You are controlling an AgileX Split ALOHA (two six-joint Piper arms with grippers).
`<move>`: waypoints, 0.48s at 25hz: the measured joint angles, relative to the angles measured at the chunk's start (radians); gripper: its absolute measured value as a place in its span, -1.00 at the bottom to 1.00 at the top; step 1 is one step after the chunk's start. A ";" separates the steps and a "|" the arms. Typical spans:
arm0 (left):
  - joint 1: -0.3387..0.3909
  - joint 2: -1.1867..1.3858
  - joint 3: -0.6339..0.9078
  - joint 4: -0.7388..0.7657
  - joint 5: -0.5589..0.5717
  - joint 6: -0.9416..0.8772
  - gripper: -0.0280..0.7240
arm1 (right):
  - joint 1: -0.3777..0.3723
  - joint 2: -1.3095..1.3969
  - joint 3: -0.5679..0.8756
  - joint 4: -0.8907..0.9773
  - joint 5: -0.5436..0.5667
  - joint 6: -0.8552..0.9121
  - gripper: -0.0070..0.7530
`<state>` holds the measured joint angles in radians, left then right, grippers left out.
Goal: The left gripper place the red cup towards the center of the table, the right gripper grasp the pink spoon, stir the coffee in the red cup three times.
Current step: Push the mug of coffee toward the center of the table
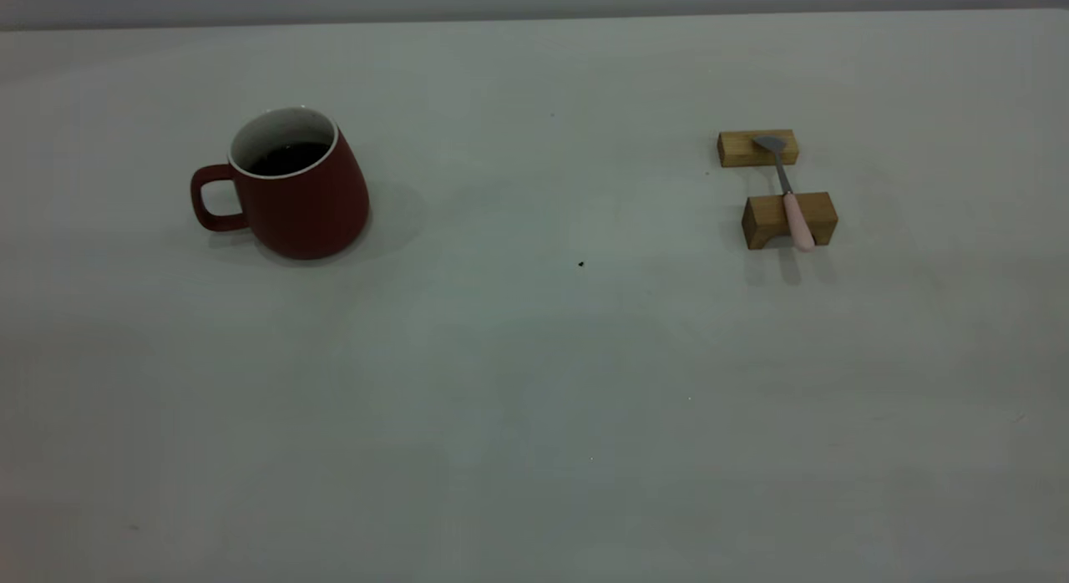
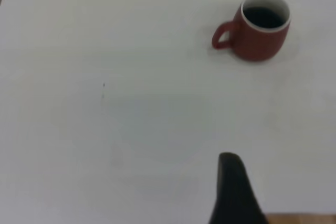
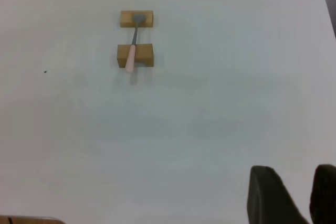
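The red cup (image 1: 292, 190) stands upright on the left part of the table (image 1: 534, 357), handle pointing left, with dark coffee (image 1: 288, 157) inside. In the left wrist view the red cup (image 2: 262, 30) is far from my left gripper (image 2: 233, 182), of which only a dark part shows at the picture's edge. The pink spoon (image 1: 789, 199) lies across two wooden blocks on the right, bowl on the far block, pink handle over the near one. My right gripper (image 3: 294, 169) is partly open and holds nothing, well short of the pink spoon (image 3: 132, 45). Neither arm appears in the exterior view.
The far wooden block (image 1: 735, 148) and the near notched block (image 1: 764, 220) carry the spoon. A tiny dark speck (image 1: 581, 264) marks the table between cup and blocks. A strip of wooden edge (image 2: 299, 219) shows beside the left gripper.
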<state>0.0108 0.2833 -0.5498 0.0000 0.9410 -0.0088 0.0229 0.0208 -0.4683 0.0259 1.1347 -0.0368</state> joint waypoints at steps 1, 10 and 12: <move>0.000 0.079 -0.009 0.000 -0.033 -0.003 0.41 | 0.000 0.000 0.000 0.000 0.000 0.000 -0.36; -0.002 0.724 -0.096 -0.014 -0.322 0.262 0.57 | 0.000 0.000 0.000 0.000 0.000 -0.001 -0.36; -0.002 0.844 -0.142 -0.017 -0.337 0.343 0.66 | -0.001 0.000 0.000 0.000 0.000 -0.001 -0.36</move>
<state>0.0091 1.1273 -0.6914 -0.0174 0.6044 0.3339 0.0220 0.0208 -0.4683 0.0259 1.1347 -0.0376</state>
